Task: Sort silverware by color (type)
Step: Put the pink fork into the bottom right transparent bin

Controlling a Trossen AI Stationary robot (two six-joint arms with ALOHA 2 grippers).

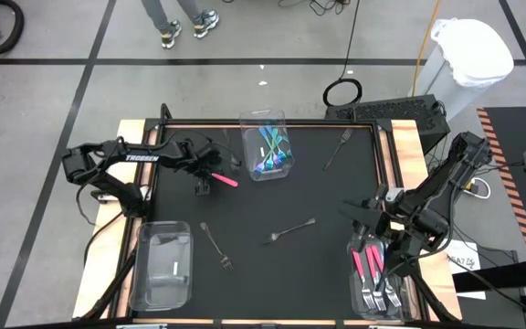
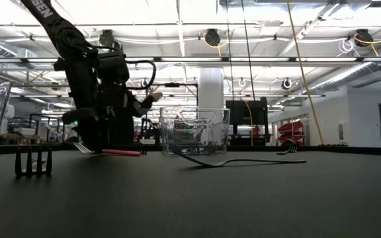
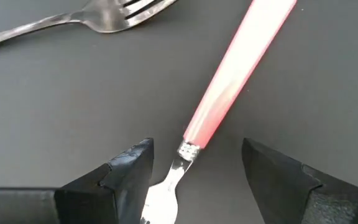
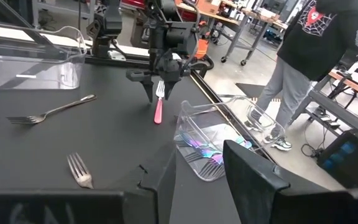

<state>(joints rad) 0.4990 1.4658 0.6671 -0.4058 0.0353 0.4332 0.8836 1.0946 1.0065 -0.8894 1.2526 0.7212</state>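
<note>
Pink fork (image 1: 224, 179): it lies flat on the black counter (image 1: 272, 206), in the far left part. Its long axis runs mostly left to right in the high view, a little slanted. The pink handle points toward the middle of the counter and the silver head points toward the left arm.
Look of the pink fork: a smooth pink handle, a small silver collar, then a silver neck and head (image 3: 166, 186). It is thin and small.
Left end effector (image 1: 204, 185): it is low over the head end of the pink fork. The two dark fingers (image 3: 126, 174) are apart, one on each side of the silver neck, and they do not press it.
Right end effector (image 1: 359, 216): it waits above the near right part of the counter, fingers apart and holding nothing.
Bin with pink forks (image 1: 377, 279): a clear bin at the near right corner, with pink-handled forks inside, handles toward the far side.
Bin with teal forks (image 1: 268, 151): a clear bin at the far middle, with teal and blue handled pieces.
Third bin (image 1: 164, 265): a clear bin at the near left.
Loose silver forks: one (image 1: 215, 245) near the third bin, one (image 1: 290, 229) in the middle, one (image 1: 338, 148) far right. All lie flat and slanted.
</note>
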